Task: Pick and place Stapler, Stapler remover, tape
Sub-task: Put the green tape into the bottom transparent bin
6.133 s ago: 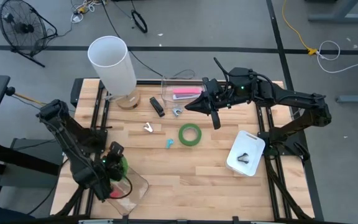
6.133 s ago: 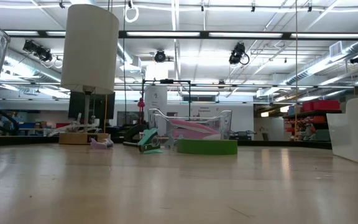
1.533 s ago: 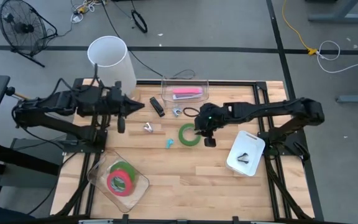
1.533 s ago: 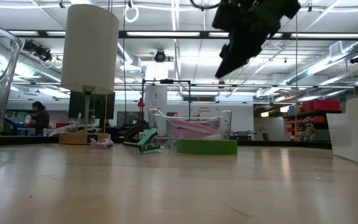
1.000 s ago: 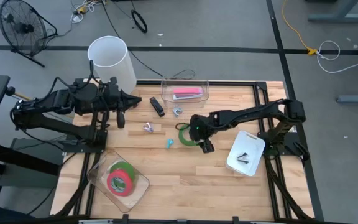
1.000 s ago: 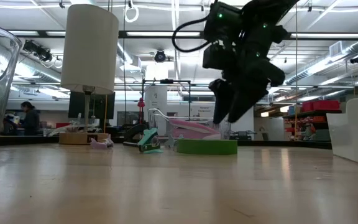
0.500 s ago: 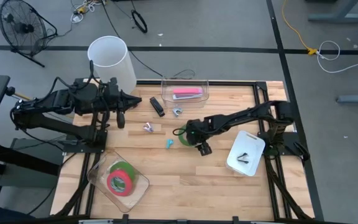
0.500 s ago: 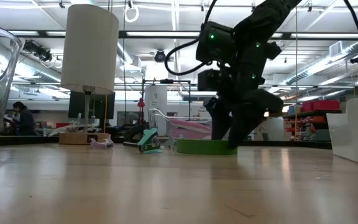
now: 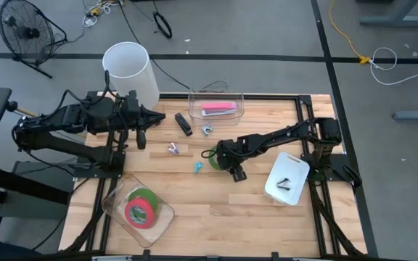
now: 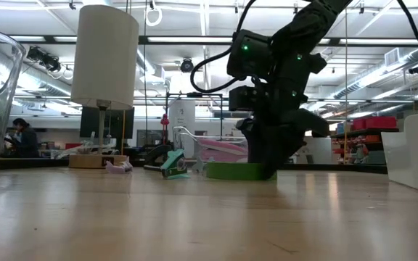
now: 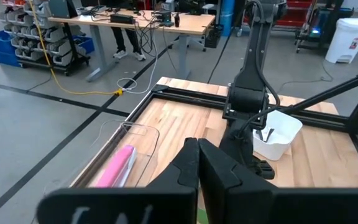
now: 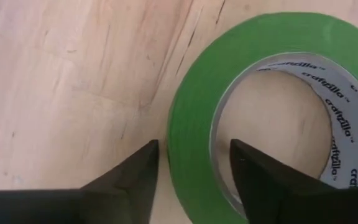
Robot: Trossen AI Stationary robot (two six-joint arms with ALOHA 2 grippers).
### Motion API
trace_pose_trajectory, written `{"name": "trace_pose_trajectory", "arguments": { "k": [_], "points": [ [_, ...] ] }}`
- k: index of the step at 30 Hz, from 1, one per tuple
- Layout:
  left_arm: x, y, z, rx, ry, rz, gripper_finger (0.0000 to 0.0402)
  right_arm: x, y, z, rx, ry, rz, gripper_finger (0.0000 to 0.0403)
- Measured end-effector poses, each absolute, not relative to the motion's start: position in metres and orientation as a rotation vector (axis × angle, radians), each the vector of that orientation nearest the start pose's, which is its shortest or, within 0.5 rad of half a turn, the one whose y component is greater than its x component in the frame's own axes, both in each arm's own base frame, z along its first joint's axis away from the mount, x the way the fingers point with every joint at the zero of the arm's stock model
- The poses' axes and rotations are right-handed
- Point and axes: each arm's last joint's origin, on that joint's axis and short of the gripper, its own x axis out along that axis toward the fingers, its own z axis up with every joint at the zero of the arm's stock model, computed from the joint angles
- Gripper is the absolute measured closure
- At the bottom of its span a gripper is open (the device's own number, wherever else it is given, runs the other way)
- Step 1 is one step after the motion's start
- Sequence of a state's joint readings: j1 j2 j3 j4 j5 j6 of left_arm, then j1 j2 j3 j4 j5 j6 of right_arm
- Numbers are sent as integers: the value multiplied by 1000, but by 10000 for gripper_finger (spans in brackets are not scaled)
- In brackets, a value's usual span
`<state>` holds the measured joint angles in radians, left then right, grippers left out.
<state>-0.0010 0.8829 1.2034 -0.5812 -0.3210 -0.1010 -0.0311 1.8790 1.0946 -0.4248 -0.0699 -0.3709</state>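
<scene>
Fingers [image 12: 135, 180] of the right gripper [image 12: 191, 177] are straddling, wide apart, the green tape roll's [image 12: 260, 93] wall mid-tabletop [image 9: 216, 199]; centring before closing should be preventing slip. Left gripper [image 9: 141, 123], pinched together, is waiting.

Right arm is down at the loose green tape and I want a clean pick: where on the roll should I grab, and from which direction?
Take the green tape across its band, from straight above: it lies flat on the table, so only the ring wall offers a grip. The right gripper is open, and its fingers already straddle the near wall, one outside and one over the hole. Close there.
</scene>
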Motion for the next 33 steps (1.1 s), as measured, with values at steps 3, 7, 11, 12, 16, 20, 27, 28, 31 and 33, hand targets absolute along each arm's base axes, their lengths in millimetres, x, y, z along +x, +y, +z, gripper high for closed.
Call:
{"name": "trace_pose_trajectory", "arguments": {
  "k": [3,7,11,12,16,20,27,28,31,33],
  "points": [
    [158,9,417,-58,242,331,393,350,-9,134,-262,1186,258,250],
    [158,9,417,-58,242,331,395,349,-9,134,-259,1193,257,303],
    [158,9,417,-58,242,331,394,349,-9,135,-258,1193,258,330],
    [158,9,417,-58,242,331,393,349,-9,135,-257,1194,257,330],
    [158,9,417,-58,242,331,394,348,-9,134,-245,1203,254,330],
    [158,9,417,-58,241,331,395,348,-8,135,-203,1204,248,330],
    [158,9,417,-59,240,331,394,356,-8,150,-144,1184,231,330],
    [158,9,417,-59,240,331,394,358,-7,156,-137,1168,230,330],
    [158,9,417,-59,239,331,394,364,-7,174,-119,1125,215,330],
    [158,9,418,-60,237,331,394,368,-8,188,-123,1094,211,330]
  ]
}}
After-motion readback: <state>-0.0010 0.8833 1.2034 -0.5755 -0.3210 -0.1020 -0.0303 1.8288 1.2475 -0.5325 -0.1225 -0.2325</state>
